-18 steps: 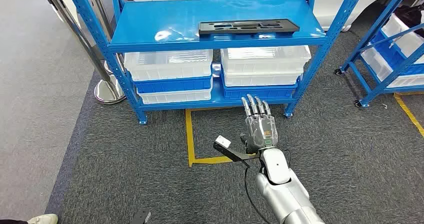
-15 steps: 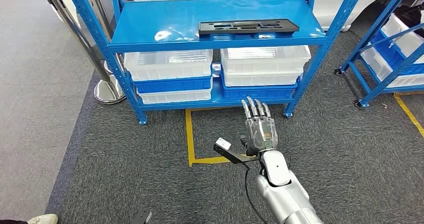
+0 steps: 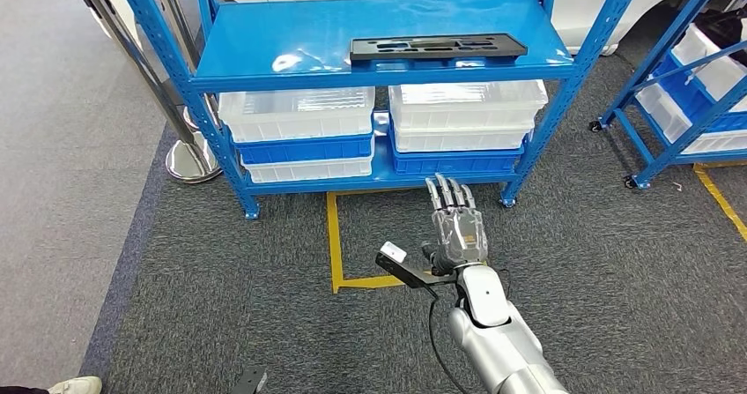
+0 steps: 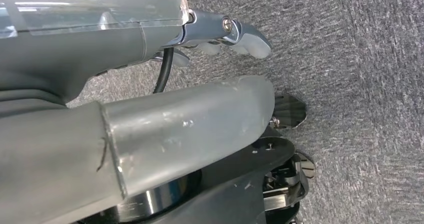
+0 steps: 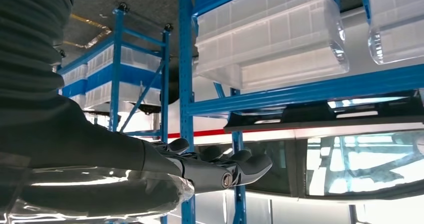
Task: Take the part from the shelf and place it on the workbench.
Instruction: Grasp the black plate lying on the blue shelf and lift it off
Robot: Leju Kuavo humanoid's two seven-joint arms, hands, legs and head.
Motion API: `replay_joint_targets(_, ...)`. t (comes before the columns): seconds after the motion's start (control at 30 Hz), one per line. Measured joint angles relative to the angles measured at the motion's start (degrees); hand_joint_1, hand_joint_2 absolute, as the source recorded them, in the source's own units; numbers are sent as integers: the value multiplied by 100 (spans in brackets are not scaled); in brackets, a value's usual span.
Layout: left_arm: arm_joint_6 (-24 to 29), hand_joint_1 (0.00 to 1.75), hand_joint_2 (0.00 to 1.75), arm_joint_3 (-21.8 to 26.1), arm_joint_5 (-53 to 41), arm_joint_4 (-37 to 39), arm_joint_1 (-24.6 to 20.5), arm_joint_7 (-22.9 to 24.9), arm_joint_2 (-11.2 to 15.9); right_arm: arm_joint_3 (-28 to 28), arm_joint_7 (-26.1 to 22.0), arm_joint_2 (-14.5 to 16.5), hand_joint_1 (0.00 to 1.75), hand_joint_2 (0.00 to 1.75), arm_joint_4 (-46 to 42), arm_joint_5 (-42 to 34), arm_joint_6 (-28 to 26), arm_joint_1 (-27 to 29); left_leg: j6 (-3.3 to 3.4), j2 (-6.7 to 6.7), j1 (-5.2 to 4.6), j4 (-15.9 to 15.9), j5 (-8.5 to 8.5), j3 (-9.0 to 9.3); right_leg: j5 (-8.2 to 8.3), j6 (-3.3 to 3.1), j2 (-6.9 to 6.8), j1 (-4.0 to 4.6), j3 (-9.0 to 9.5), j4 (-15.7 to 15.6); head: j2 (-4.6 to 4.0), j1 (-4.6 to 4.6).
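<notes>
Part: I see the black part lying flat on the top level of the blue shelf, near the front edge, toward the right side. From the right wrist it shows as a dark bar resting on that level.
Right hand: my right hand is stretched out in front of the shelf, over the carpet, fingers straight and apart, holding nothing. It is about as high as the part and not touching the shelf. At the wrist view the fingers point toward the shelf.
Left hand: my left hand hangs over grey carpet; I see the thumb and a fingertip with nothing in them, but I cannot tell whether the fingers are spread or curled.
Bins: clear bins sit on the lower levels, under the part.
Floor: yellow tape marks the carpet before the shelf.
</notes>
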Motion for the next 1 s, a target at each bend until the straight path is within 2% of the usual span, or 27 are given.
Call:
replay_joint_targets(0.27,1,0,0,0,-21,0,-9,10,-1,74,-56,64,0,175,64,-39,0,-73,1,0,-1,2,-1,-1,1,1,-1,-1,1,-2,0,0)
replay_joint_targets(0.37,4,0,0,0,-25,0,-15,16,2,94,-75,115,0,175,72,-71,0,-95,49,-3,-22,19,-5,-17,26,40,-11,-31,9,-41,0,-3)
replay_joint_targets(0.43,10,0,0,0,-38,0,-20,18,-4,107,-107,166,0,175,76,-104,-2,-124,104,-6,17,-78,45,26,5,70,10,-24,9,-28,0,-2)
replay_joint_targets(0.5,15,0,0,0,-56,0,-35,18,-13,127,-134,194,0,175,85,-124,-5,-162,146,-10,61,-183,99,81,-194,85,70,-15,-144,305,0,3)
replay_joint_targets(0.57,24,0,0,0,-69,0,-51,17,-18,154,-146,196,0,175,104,-133,-7,-175,162,-21,63,-196,101,89,-508,101,110,-25,-518,1022,0,5)
replay_joint_targets(0.6,28,0,0,0,-75,0,-52,17,-20,167,-150,195,0,175,117,-140,-7,-172,164,-34,64,-190,93,90,-593,112,115,-34,-706,1343,0,5)
replay_joint_targets(0.63,33,0,0,0,-80,0,-48,17,-21,177,-150,194,0,175,130,-150,-8,-166,157,-50,69,-180,78,96,-571,122,117,-46,-823,1497,0,4)
replay_joint_targets(0.67,37,0,0,0,-85,0,-46,17,-24,186,-150,193,0,175,140,-163,-8,-165,139,-71,78,-164,54,107,-429,131,119,-60,-833,1429,0,4)
replay_joint_targets(0.73,45,0,0,0,-98,0,-44,17,-32,205,-157,194,0,175,151,-187,-9,-174,69,-108,106,-102,-31,136,12,146,128,-92,-586,789,0,4)
replay_joint_targets(0.77,49,0,0,0,-104,0,-49,17,-33,215,-162,195,0,175,155,-195,-9,-182,23,-123,108,-49,-80,136,152,144,145,-95,-450,469,0,11)
replay_joint_targets(0.8,53,0,0,0,-109,0,-53,19,-34,226,-169,198,0,175,161,-205,-9,-188,-24,-135,105,-9,-115,119,203,120,163,-92,-369,270,0,13)
replay_joint_targets(0.83,55,0,0,0,-113,0,-55,19,-33,237,-177,204,0,175,166,-217,-9,-192,-67,-143,101,18,-137,95,173,86,182,-78,-347,198,0,13)
replay_joint_targets(0.93,57,0,0,0,-119,0,-52,19,-36,256,-191,240,0,175,170,-263,-12,-210,-163,-141,117,42,-186,85,110,-50,194,-59,-337,163,0,4)
replay_joint_targets(1.0,57,0,0,0,-123,0,-60,18,-36,276,-208,274,0,175,167,-294,-14,-245,-209,-116,129,347,-346,-42,83,-129,182,-73,-267,126,0,-7)
